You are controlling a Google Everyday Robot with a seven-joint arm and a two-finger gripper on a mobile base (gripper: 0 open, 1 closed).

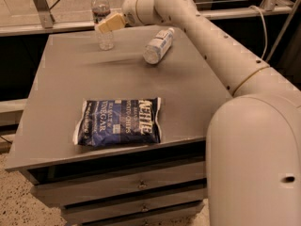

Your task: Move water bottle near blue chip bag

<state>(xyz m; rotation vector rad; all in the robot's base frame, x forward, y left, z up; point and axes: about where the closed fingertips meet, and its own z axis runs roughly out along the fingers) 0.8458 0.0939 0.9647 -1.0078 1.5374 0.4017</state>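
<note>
Water bottle [99, 6] standing far left on table [56, 126], well apart from blue chip bag [120, 121] at near edge. Gripper [110, 22] right at bottle; fully apart, not clamped. Barely begun: 3 steps left, grab, carry, set beside bag.

Cream end effector [105, 24] sits at the clear, white-capped water bottle [100, 7]; navy blue chip bag [120, 121] bears white lettering.

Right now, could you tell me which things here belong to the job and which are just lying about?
Job: water bottle, upright at the far edge; blue chip bag, flat; gripper, at the water bottle.
Lying about: white-labelled bottle, on its side.
</note>
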